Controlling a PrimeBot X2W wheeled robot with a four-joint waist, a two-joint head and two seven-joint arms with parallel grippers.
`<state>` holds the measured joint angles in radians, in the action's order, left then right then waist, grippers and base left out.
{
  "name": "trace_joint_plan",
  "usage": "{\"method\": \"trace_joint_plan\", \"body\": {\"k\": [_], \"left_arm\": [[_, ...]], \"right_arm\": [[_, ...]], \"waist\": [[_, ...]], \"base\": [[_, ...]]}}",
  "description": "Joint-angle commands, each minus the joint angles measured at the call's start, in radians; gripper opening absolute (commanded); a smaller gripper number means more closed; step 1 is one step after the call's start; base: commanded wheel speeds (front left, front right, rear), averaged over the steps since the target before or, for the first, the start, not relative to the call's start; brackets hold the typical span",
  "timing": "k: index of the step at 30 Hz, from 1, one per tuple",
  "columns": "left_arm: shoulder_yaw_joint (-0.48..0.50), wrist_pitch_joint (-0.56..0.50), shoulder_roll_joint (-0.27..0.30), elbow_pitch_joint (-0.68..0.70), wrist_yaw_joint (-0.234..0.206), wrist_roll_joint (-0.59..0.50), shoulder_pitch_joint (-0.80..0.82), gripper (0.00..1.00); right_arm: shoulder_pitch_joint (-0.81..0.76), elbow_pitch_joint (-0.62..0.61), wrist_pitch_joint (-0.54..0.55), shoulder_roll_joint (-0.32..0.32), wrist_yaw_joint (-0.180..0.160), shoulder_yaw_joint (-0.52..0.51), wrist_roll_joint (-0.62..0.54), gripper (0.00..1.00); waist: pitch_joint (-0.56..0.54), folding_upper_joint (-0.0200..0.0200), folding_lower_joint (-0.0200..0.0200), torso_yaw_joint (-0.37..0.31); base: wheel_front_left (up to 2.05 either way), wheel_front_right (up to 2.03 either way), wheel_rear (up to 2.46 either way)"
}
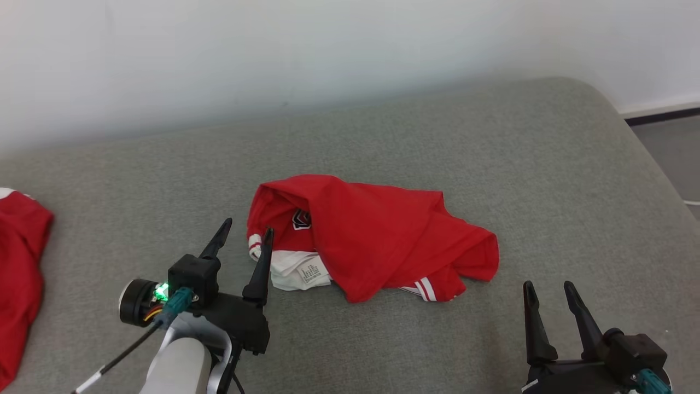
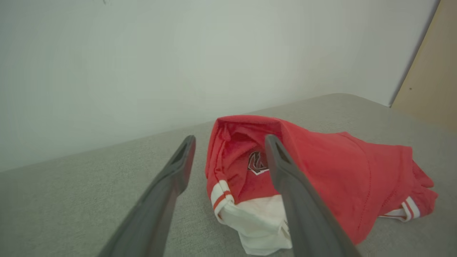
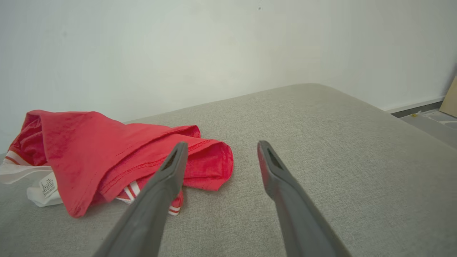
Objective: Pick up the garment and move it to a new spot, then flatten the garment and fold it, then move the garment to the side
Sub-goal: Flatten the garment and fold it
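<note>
Head view: the crumpled red garment (image 1: 377, 241) lies in the middle of the frame on a grey cushion (image 1: 437, 142), its white inner part and a printed label (image 1: 310, 272) turned out at its lower left. The left gripper (image 1: 248, 226) stands at lower left, its jaws spread and empty, one fingertip just at the garment's striped cuff; whether it touches is unclear. The right gripper (image 1: 548, 284) sits at lower right, jaws likewise apart and holding nothing, near the garment's lower right corner but clear of it. A second red cloth (image 1: 19, 273) lies at the left edge, well apart. A pale wall (image 1: 273, 54) fills the top; a strip of floor (image 1: 672, 148) shows at upper right.

Left wrist view: the two fingers rise wide apart. The right-hand one crosses in front of the garment's white part, beside a dark badge (image 2: 257, 162). A beige panel (image 2: 432, 89) stands at the right edge.

Right wrist view: the garment lies at middle left; the left-hand finger overlaps its folded hem in the picture. Bare cushion lies ahead of the other finger.
</note>
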<state>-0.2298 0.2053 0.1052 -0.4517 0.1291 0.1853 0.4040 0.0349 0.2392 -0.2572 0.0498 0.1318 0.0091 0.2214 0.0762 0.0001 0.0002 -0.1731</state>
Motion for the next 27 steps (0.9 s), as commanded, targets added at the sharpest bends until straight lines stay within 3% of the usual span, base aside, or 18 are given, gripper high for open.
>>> {"method": "trace_joint_plan", "body": {"k": [1,14,15,16,17,21,27], "left_arm": [[-0.003,-0.010,0.007,-0.031,0.000,0.009,0.027,1.00],[-0.003,-0.116,-0.007,-0.266,-0.023,0.057,0.098,1.00],[-0.005,-0.117,-0.012,-0.278,-0.019,0.064,0.097,0.85],[-0.010,-0.109,-0.014,-0.285,-0.016,0.069,0.099,0.27],[-0.015,-0.099,-0.016,-0.292,-0.017,0.074,0.103,0.00],[-0.019,-0.049,-0.001,-0.292,-0.010,0.079,0.125,0.00],[-0.001,-0.004,0.084,-0.228,-0.014,0.061,0.186,0.00]], "right_arm": [[0.014,0.002,-0.008,0.001,-0.002,-0.002,0.004,1.00],[0.038,0.003,-0.009,0.001,-0.002,0.003,0.024,1.00],[0.038,0.001,-0.009,0.001,-0.002,0.003,0.024,1.00],[0.036,-0.001,-0.009,0.001,-0.002,0.001,0.024,1.00],[0.034,-0.002,-0.009,0.001,-0.002,-0.001,0.023,1.00],[0.018,-0.008,-0.007,0.001,-0.002,-0.017,0.019,1.00],[0.001,-0.013,-0.007,0.001,-0.002,-0.020,0.021,1.00]], "waist": [[0.034,-0.0001,-0.0002,-0.039],[0.064,-0.0001,-0.0002,-0.056],[0.063,-0.0001,-0.0002,-0.056],[0.061,-0.0001,-0.0002,-0.054],[0.059,-0.0001,-0.0002,-0.050],[0.042,-0.0001,-0.0002,-0.023],[0.008,-0.0001,-0.0002,0.040]], "base": [[0.00,0.00,0.00],[0.00,0.00,0.00],[0.00,0.00,0.00],[0.00,0.00,0.00],[0.00,0.00,0.00],[0.00,0.00,0.00],[0.00,0.00,0.00]]}}
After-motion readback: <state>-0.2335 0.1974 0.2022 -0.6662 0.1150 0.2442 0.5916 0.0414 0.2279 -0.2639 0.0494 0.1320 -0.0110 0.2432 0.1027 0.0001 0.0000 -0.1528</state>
